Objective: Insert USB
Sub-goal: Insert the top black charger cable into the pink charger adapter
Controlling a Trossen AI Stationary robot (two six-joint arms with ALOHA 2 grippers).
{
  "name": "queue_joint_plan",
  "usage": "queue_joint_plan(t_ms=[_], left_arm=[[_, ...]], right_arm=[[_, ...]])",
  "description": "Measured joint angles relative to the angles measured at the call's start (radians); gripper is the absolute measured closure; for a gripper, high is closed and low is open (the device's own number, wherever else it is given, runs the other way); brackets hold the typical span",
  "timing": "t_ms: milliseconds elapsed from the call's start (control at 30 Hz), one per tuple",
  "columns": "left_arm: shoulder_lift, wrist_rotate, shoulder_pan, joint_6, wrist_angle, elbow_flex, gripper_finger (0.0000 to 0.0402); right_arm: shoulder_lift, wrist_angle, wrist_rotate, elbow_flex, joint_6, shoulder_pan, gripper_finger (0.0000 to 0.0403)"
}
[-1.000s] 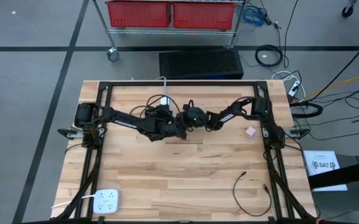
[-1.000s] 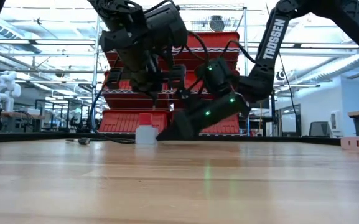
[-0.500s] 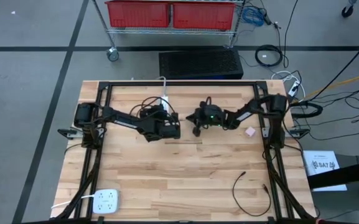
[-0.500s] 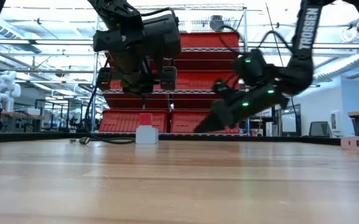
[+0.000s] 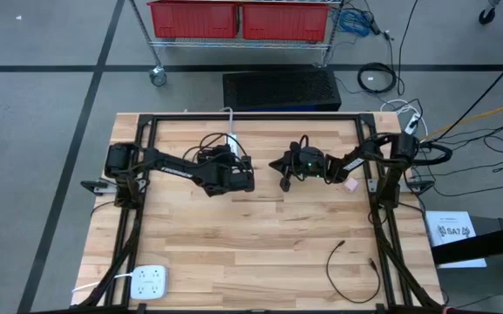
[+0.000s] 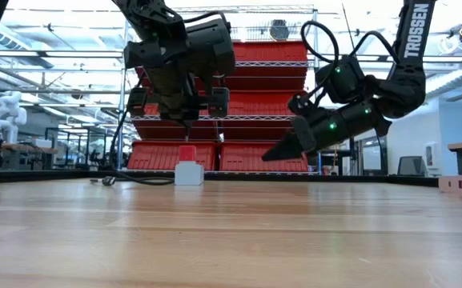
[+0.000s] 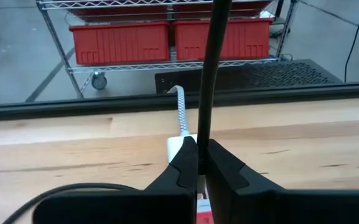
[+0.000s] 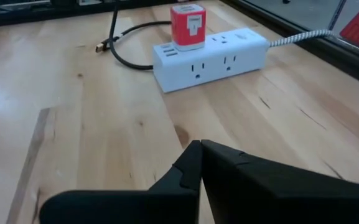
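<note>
Left wrist view: the left claw is closed on a thin black cable, which runs up from between the fingers. The pictures do not show clearly whether the plug end is at the fingertips.

1. Position. In the low view the left claw hangs directly above the red charger, with a gap between them. The charger is seated on the white power strip, at the centre of the high view toward the far edge of the worktop.
2. Step in hand. Judged as alignment over the charger port; insertion is not yet made.
3. Next move. A straight descent is called for, with the plug square to the port. A tilted plug is likely to catch on the charger face.

The right claw is closed and empty. It is raised to the right of the strip, well apart from it.

Surroundings:
- A second plug end lies on the worktop beside the strip. Slack in the cable may drag during descent.
- The strip's braided cord leads off the far edge.
- A small pink block lies at centre right.
- A loose black lead lies at lower right.
- A white outlet block lies at lower left.

None of these three lies near the charger.
</note>
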Motion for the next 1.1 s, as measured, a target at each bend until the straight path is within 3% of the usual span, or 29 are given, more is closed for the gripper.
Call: queue_joint_plan(t_ms=[567, 1100], left_arm=[[0.002, -0.010, -0.003, 0.022, 0.060, -0.045, 0.0388], [0.003, -0.005, 0.005, 0.144, 0.136, -0.046, 0.0388]], right_arm=[[0.000, -0.002, 0.001, 0.000, -0.004, 0.000, 0.0403], [0.000, -0.003, 0.001, 0.000, -0.004, 0.000, 0.0403]])
